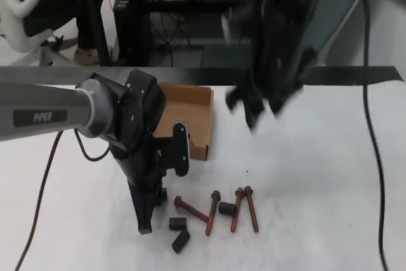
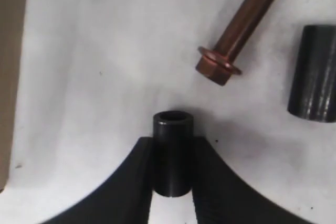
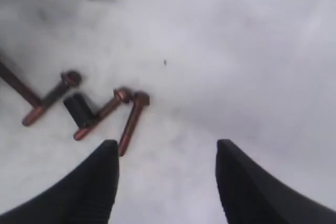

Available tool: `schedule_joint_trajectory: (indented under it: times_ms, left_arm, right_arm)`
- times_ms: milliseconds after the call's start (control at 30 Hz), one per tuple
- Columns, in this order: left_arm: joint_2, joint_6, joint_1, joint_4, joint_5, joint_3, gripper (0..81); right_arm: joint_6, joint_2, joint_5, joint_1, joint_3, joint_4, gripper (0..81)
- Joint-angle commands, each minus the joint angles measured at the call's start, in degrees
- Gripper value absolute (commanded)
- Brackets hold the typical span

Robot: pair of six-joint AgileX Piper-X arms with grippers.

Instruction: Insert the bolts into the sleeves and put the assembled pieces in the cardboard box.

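Your left pincer [image 2: 173, 148] grips a black sleeve [image 2: 172, 158], its open bore facing out past the tips. The nearest bolt [image 2: 239, 24] lies just beyond, head first, shank slanting away. Your right pincer [image 3: 165, 156] gapes empty.

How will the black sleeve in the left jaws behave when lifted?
The sleeve looks rigid, so it probably will not deform. Its smooth, round wall may slip between the jaws. Laid on its side, it would likely roll.

4 coppery bolts [image 1: 212, 212] and black sleeves [image 1: 177, 223], perhaps 3 loose, lie near the cardboard box [image 1: 190, 112]; 1 sleeve [image 2: 173, 156] clamped.
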Motion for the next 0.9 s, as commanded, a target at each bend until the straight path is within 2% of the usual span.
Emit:
schedule_joint_trajectory:
  times_ms: [0,67,100,133,167,200,300,433,600,667,767,800,867]
  left_arm:
    - [1.56,-1.21,-1.00,-0.95,2.38,0.15,19.0]
    - [1.56,-2.03,-1.29,-1.61,2.37,0.15,30.5]
    - [1.56,-2.03,-1.37,-1.52,2.37,0.15,30.2]
    - [1.56,-2.03,-1.47,-1.23,2.37,0.15,25.2]
    - [1.56,-2.37,-1.59,-0.82,1.66,0.15,8.3]
    - [1.56,-2.90,-1.72,-0.54,0.61,0.15,1.1]
    - [1.34,-6.64,-2.32,-0.26,-1.88,0.15,1.8]
    - [-1.11,-12.19,-2.78,-0.26,-1.95,0.15,1.8]
    - [-7.99,-19.99,-2.82,-0.26,2.27,0.15,1.8]
    - [-11.20,-23.76,-2.73,-0.26,5.22,0.15,1.8]
    - [-15.58,-25.73,-2.73,-0.26,7.38,0.15,1.8]
    - [-16.95,-26.29,-2.73,-0.26,7.50,0.15,1.8]
    - [-20.29,-26.94,-2.84,-0.26,7.49,0.15,1.8]
  right_arm:
    - [-0.52,0.31,-3.04,-0.32,6.88,-2.34,51.7]
    - [-0.26,0.31,-5.81,-0.50,11.57,-6.62,51.7]
    - [0.63,0.31,-7.40,-0.48,14.01,-8.76,51.7]
    - [1.38,0.31,-8.19,-0.48,16.36,-10.76,51.7]
    - [1.99,0.31,-8.49,-0.48,18.48,-12.52,51.7]
    - [2.44,0.31,-8.47,-0.48,20.35,-13.90,51.7]
    - [3.45,0.31,-8.35,-0.48,24.37,-19.04,51.7]
    - [4.62,0.31,-7.40,-0.48,26.32,-23.42,51.7]
    - [6.08,0.31,-6.73,-0.48,26.30,-31.19,51.2]
    - [6.06,0.52,-6.55,-0.48,26.30,-32.82,42.8]
    - [4.87,1.63,-5.81,-0.48,26.30,-32.95,22.5]
    - [4.35,2.07,-5.81,-0.48,26.30,-32.40,18.5]
    - [4.00,3.09,-4.59,-0.54,26.30,-31.74,18.3]
